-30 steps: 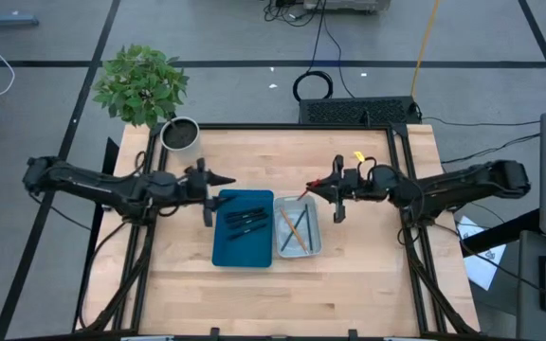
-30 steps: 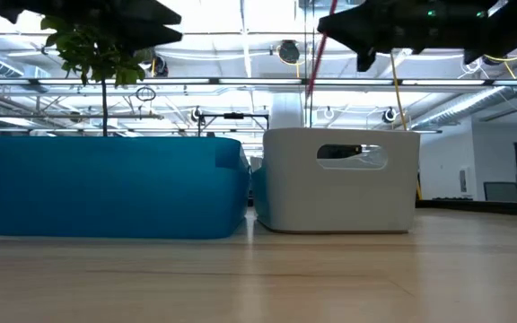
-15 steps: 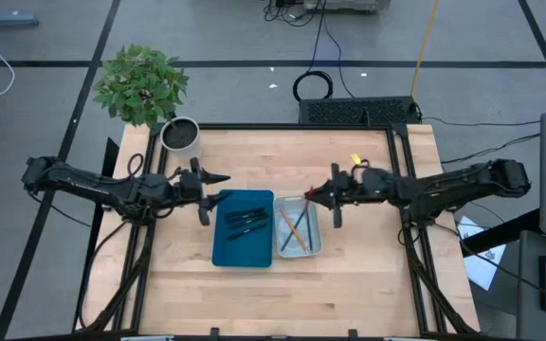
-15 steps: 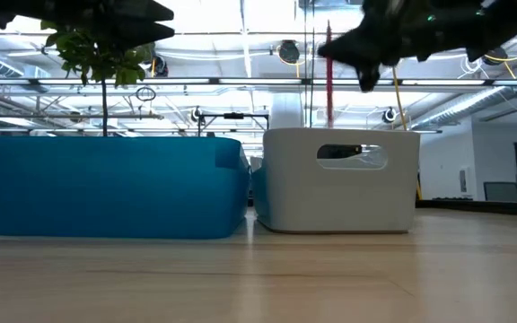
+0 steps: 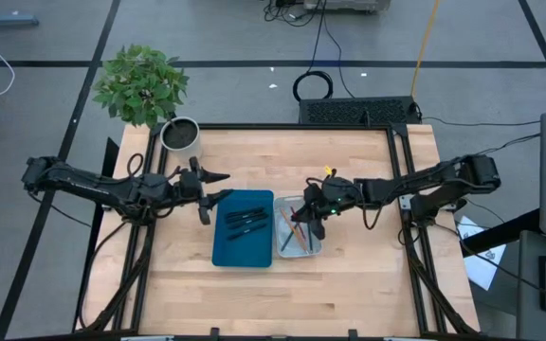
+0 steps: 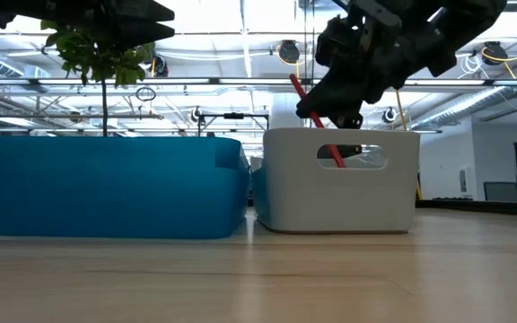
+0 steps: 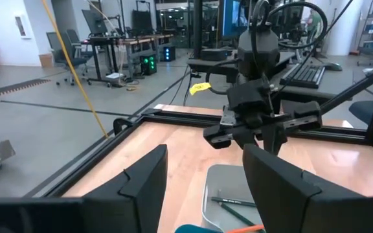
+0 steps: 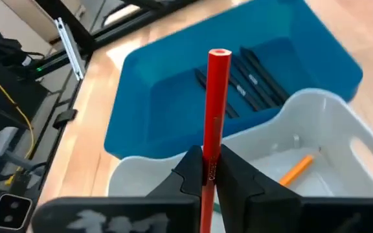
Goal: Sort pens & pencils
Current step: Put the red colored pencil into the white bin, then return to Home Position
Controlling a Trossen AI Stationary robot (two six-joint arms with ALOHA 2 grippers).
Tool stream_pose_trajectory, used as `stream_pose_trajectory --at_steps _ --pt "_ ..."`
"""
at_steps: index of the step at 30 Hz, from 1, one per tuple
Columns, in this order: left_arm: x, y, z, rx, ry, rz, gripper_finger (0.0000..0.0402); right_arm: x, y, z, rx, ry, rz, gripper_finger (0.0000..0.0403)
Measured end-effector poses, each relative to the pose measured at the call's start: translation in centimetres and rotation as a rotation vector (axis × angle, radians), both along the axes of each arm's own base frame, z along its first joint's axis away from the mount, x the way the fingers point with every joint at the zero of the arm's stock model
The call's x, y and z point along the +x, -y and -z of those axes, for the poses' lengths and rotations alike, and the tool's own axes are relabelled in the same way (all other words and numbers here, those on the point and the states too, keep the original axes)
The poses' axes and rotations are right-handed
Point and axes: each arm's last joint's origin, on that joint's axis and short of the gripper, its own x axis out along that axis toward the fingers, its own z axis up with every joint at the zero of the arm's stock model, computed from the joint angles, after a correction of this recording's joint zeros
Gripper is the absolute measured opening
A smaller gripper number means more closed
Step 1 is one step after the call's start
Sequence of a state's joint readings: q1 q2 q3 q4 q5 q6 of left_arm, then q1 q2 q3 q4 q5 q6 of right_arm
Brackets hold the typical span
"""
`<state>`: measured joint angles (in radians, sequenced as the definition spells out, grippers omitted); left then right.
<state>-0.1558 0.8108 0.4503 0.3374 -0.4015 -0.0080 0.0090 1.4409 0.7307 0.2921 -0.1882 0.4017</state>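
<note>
My right gripper [image 5: 309,214] hovers over the white tray [image 5: 313,248] and is shut on a red pencil [image 6: 317,121]. Orange and dark green pencils [image 5: 297,232] lie flat on that tray's floor; the orange one [image 8: 300,169] also shows in the right wrist view. Several black pens [image 5: 245,223] lie flat in the blue tray [image 5: 226,251], which stands against the white tray's left side. My left gripper [image 5: 221,188] hangs open above the table, just left of the blue tray's far end, touching nothing. My right gripper pinches the red pencil's shaft [image 8: 211,162] between its two fingers, coming from the table's right and slanting down. The pencil is tilted, its lower end [image 6: 337,160] inside the white tray, showing through the handle slot. I cannot tell whether that end touches the floor.
A potted plant [image 5: 142,85] and a grey pot [image 5: 180,134] stand at the table's far left corner. Bare wood [image 5: 254,294] lies between the trays and the near edge. A black frame rail [image 5: 292,126] runs along the far edge.
My right gripper has moved toward the table's left and near edge and come down over the white tray, tipping as it went. The red pencil, upright above the tray before, now slants with its lower end inside the tray.
</note>
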Motion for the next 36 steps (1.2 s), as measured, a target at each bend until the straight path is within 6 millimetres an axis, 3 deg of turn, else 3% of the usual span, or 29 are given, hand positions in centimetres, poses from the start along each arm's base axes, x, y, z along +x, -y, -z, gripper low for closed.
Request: stream_pose_trajectory --at_steps 6,13,20,24,29,33,36 --pt "0.0 0.0 0.0 0.000 0.001 0.000 0.0207 -0.2 -0.2 0.3 0.100 -0.047 -0.035 0.0029" --pt "0.0 0.0 0.0 0.000 0.003 0.000 0.0207 -0.4 -0.4 0.6 0.088 -0.063 -0.041 0.0074" --pt "0.0 0.0 0.0 0.000 0.004 0.000 0.0207 -0.3 -0.4 0.4 0.036 -0.031 -0.069 0.0155" --pt "0.0 0.0 0.0 -0.001 -0.004 0.000 0.0207 -1.1 -0.1 -1.5 -0.085 0.066 -0.126 0.0192" --pt "-0.1 -0.1 0.0 -0.020 -0.010 -0.008 0.0207 -4.0 0.3 -5.7 -0.271 0.196 -0.074 0.0197" --pt "-1.1 -1.0 -2.0 0.024 0.002 -0.027 0.0204 -6.4 0.6 -8.5 -0.366 0.293 0.014 0.0169" --pt "-2.4 -2.0 -3.5 0.051 -0.022 -0.038 0.0175 -7.5 0.7 -9.5 -0.377 0.335 0.047 0.0126"
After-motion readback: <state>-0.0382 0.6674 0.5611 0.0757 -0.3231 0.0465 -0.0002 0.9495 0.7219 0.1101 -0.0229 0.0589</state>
